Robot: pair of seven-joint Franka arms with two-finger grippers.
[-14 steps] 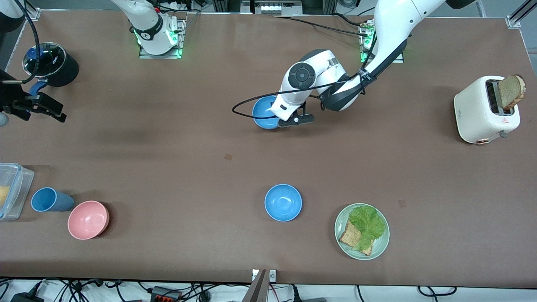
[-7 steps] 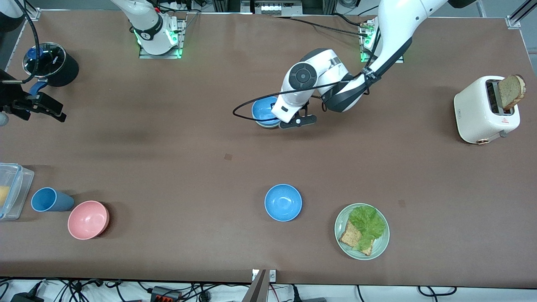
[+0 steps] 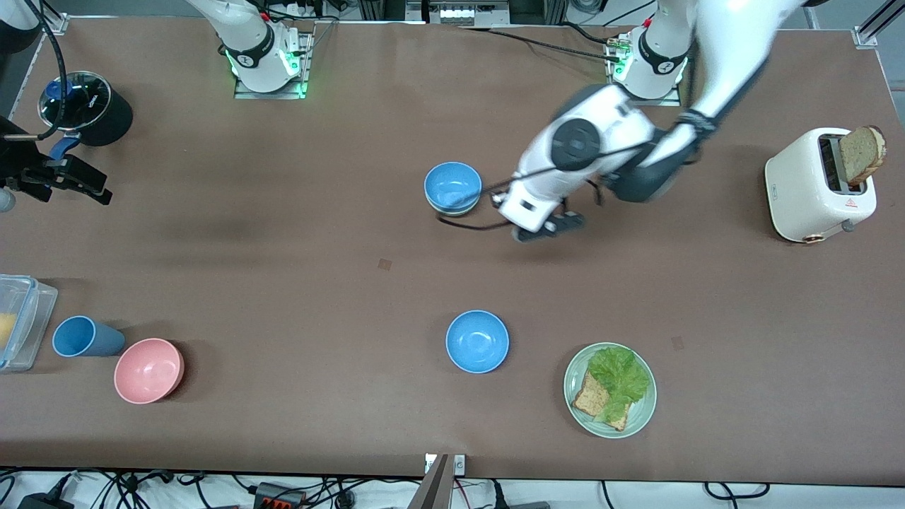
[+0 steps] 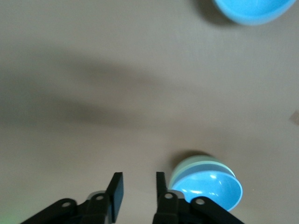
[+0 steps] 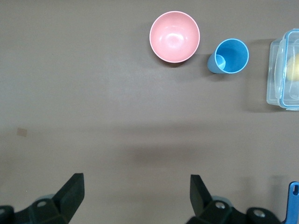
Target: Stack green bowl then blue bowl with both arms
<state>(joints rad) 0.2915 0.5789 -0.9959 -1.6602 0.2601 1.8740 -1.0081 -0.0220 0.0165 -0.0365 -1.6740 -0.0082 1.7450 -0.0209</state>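
A blue bowl (image 3: 452,184) sits nested inside the green bowl (image 3: 453,211) in the middle of the table; only the green rim shows under it. The left wrist view shows the same stack, blue bowl (image 4: 209,188) in green bowl (image 4: 194,163). My left gripper (image 3: 543,229) (image 4: 136,191) hangs over bare table beside the stack, toward the left arm's end, open and empty. A second blue bowl (image 3: 477,341) (image 4: 250,11) stands alone, nearer to the front camera. My right gripper (image 3: 67,182) (image 5: 138,191) waits wide open over the right arm's end of the table.
A pale green plate (image 3: 640,417) with lettuce and bread lies beside the lone blue bowl. A white toaster (image 3: 809,187) stands at the left arm's end. At the right arm's end are a pink bowl (image 3: 148,370), a blue cup (image 3: 81,336), a clear container (image 3: 21,322) and a black pot (image 3: 92,107).
My left gripper has opened, let go of the blue bowl in the green bowl, and drawn away toward the left arm's end. The right arm has not moved.
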